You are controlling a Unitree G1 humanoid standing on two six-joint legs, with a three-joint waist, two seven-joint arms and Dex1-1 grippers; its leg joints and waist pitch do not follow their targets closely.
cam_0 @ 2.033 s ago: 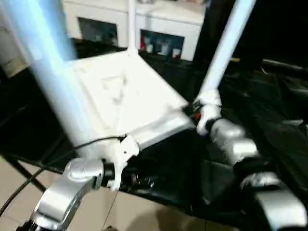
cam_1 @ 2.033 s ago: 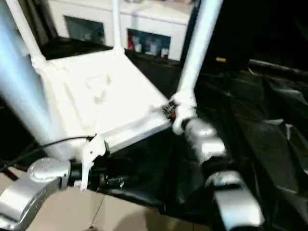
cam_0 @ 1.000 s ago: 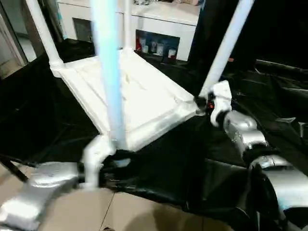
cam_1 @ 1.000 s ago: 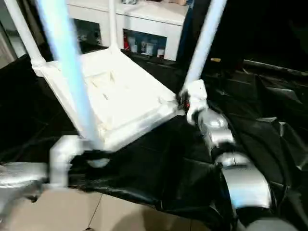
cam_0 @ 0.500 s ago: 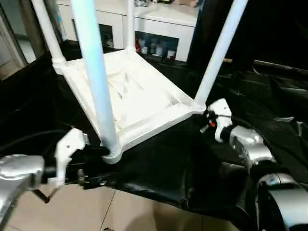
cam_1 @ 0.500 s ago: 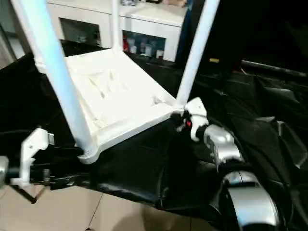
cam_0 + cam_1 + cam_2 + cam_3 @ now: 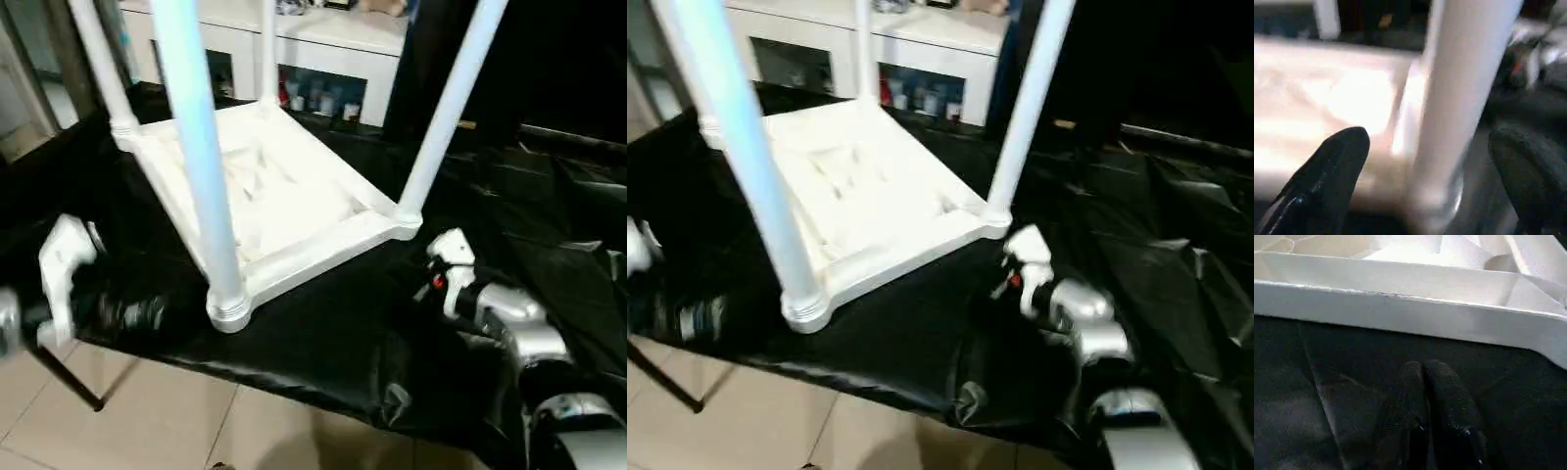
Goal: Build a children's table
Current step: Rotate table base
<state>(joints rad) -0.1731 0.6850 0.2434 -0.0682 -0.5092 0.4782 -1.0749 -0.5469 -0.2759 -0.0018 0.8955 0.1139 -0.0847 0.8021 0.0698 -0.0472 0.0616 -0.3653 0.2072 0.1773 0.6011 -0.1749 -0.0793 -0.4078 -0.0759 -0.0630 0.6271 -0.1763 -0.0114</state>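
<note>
In the middle of the frame you see the tabletop [image 7: 274, 201] lying upside down on the bench [image 7: 323, 338], which is covered with black sheet. Four white legs [image 7: 201, 166] stand up from its corners. Your left claw [image 7: 1420, 196] is at the left edge, fingers [image 7: 1327, 171] wide apart to the left of the nearest leg, not pressing it. Your right claw [image 7: 1425, 396] is closed and empty, just beside the right rim of the tabletop. A white cabinet [image 7: 323, 59] stands at the top.
</note>
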